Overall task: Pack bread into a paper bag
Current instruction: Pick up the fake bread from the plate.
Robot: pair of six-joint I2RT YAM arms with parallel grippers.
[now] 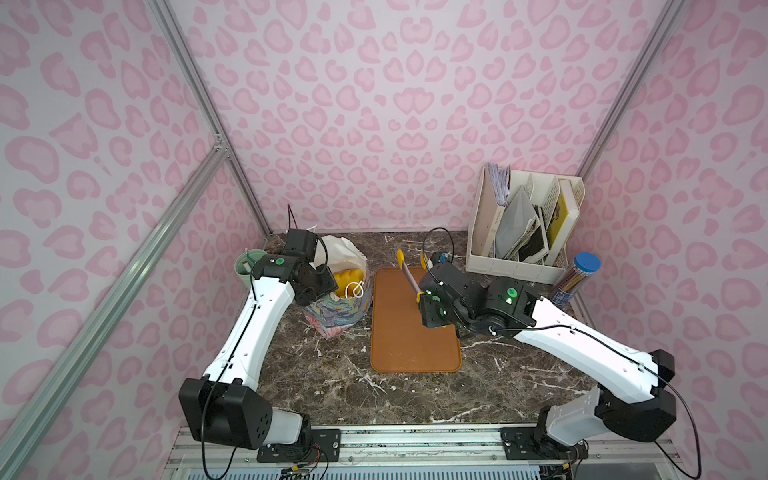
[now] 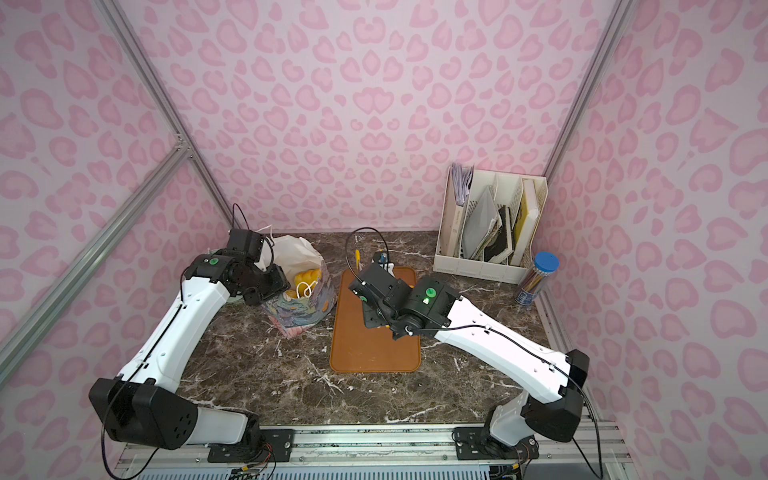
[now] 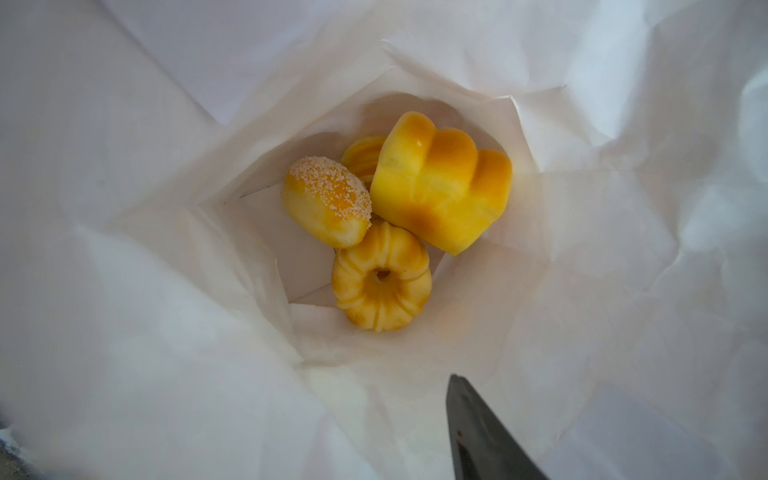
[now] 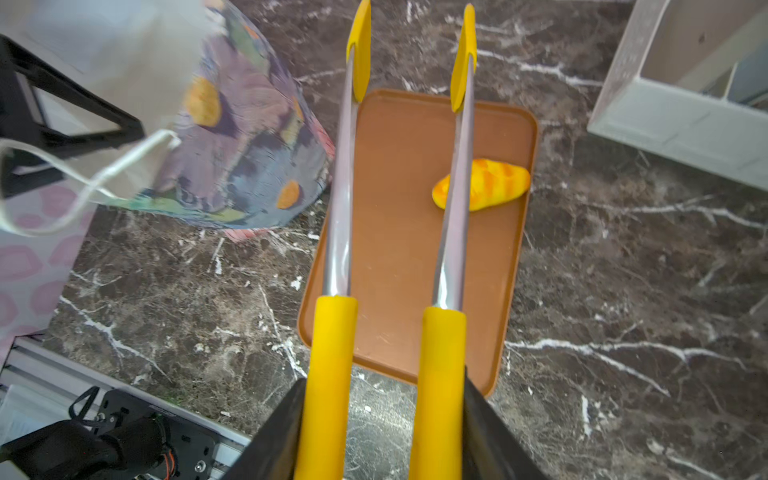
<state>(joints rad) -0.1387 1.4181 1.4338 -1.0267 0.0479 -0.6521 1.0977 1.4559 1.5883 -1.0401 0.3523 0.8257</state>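
Fetching last croissant [image 4: 494, 183], lying on tray [image 4: 399, 266] beside paper bag [image 1: 340, 311] | right hand [image 4: 382, 436] clamped on tongs [image 4: 343, 187], tips apart | left hand [image 1: 323, 274] at bag mouth, grip unreadable | straddle croissant squarely, squeeze gently, lift clear.

We found the paper bag [image 1: 338, 307] standing on the counter [image 1: 519, 386], just left of the tray [image 1: 411, 349], with the cup [image 1: 243, 266] farther left. Inside the bag lay the loaf [image 3: 440, 195], the sprinkle-topped bun [image 3: 326, 203] and the ring bun [image 3: 380, 286], touching, with the spiral roll [image 3: 363, 156] partly under them. The croissant [image 4: 494, 183] lay on the tray, beneath the tongs [image 4: 340, 187] that the right hand [image 4: 384, 415] held over it. The file organizer [image 1: 515, 266] stood behind and right of the tray, the tube [image 1: 577, 278] just right of it.
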